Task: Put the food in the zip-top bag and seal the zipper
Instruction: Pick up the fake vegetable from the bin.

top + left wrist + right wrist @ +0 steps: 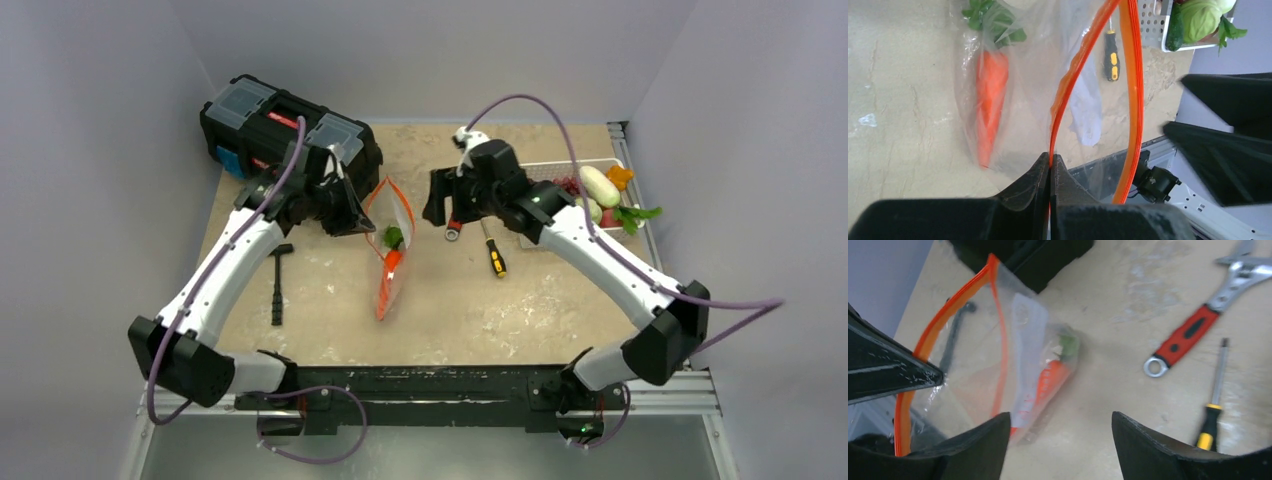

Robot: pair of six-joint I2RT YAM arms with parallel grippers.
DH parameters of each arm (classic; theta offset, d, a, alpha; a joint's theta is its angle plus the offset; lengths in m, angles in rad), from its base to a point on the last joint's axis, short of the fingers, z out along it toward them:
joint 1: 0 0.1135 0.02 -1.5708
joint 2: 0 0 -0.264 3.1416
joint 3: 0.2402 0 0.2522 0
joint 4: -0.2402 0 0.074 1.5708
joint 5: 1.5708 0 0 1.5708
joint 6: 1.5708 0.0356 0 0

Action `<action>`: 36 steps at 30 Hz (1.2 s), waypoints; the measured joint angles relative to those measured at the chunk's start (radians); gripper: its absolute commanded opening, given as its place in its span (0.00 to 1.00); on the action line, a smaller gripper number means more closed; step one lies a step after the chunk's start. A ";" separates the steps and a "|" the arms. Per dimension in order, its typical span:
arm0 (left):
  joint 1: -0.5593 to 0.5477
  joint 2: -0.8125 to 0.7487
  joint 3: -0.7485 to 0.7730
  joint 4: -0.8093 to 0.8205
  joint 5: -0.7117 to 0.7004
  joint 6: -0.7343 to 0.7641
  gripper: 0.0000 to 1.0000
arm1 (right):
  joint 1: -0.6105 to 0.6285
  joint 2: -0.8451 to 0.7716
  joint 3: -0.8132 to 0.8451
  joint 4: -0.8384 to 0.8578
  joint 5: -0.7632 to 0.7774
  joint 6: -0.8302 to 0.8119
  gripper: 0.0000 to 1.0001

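One item in: carrot (990,100) sits inside the zip-top bag (1023,335), mid-table. Left gripper (1050,167) is clamped on the zipper (1133,75) strip, holding the mouth open. Right gripper (1060,420) is empty, jaws apart, just beside the mouth. Farther back, rest of the food (600,185) waits in white basket (545,165). Zipper unsealed.
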 measured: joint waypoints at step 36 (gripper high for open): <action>-0.001 0.277 0.068 0.105 0.173 0.076 0.00 | -0.664 0.513 0.219 0.276 0.781 -0.458 0.77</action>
